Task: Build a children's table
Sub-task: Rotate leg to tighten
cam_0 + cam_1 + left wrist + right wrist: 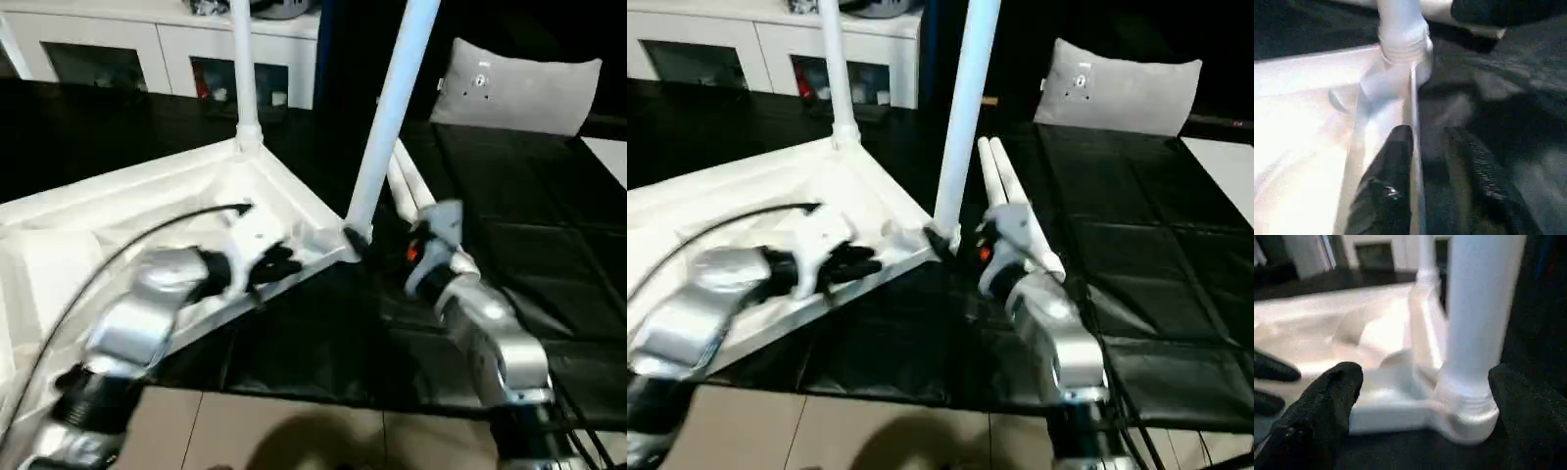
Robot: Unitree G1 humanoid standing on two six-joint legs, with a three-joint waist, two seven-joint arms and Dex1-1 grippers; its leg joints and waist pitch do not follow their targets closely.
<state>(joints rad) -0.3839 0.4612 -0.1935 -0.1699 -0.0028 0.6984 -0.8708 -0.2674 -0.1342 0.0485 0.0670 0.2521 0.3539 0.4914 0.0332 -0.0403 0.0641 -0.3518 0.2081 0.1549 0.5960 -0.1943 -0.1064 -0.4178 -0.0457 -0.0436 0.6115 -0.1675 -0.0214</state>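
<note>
A: Which step is it now?

B: Two legs stand in corner sockets of the table top (147, 196), which lies upside down on the black mat (509, 255). The right gripper (1425, 396) is wide open around the nearer leg (387, 117); the left gripper (1432, 161) straddles the top's rim, slightly open.

A: And next?

B: I think to fetch the two spare legs (1004, 186), lying just beyond that leg. A pillow (514, 88) and a cabinet (157, 49) are behind.
</note>
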